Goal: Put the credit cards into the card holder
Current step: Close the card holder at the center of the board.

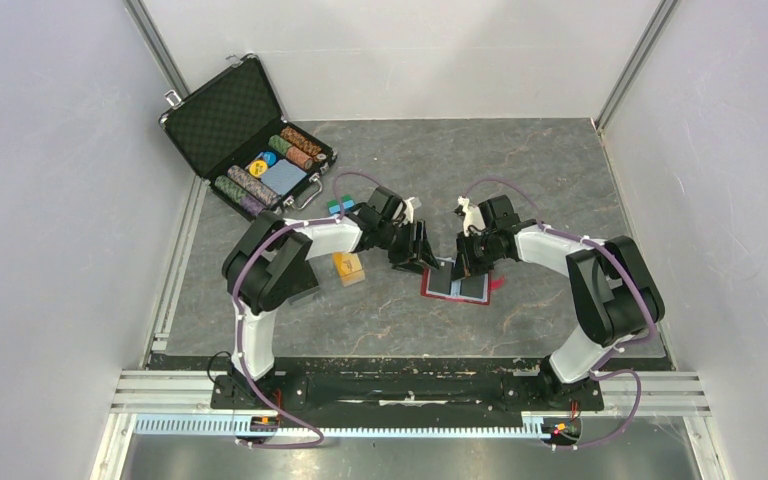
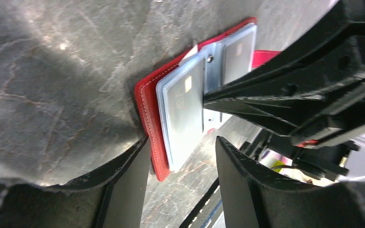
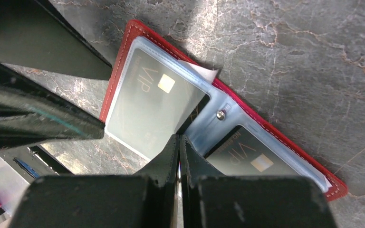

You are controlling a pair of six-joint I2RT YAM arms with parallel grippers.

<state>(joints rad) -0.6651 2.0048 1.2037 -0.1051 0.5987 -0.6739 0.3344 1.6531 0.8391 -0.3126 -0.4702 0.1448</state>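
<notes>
The red card holder [image 1: 430, 288] lies open on the table, its clear sleeves facing up. One grey credit card [image 3: 147, 102] marked VIP sits in the left sleeve and a second one [image 3: 249, 154] in the right sleeve. My left gripper [image 2: 183, 142] is open and straddles the near end of the left card [image 2: 185, 114] and the holder's red edge [image 2: 147, 114], gripping nothing. My right gripper [image 3: 179, 140] is shut, with its tips resting on the sleeves near the holder's middle rivet [image 3: 221, 114]. An orange-gold box [image 1: 348, 268] lies on the table beside the left arm.
An open black foam-lined case [image 1: 250, 140] with rows of poker chips stands at the back left. The two grippers [image 1: 415, 252] [image 1: 463, 268] stand close together over the holder. Grey walls enclose the table on three sides.
</notes>
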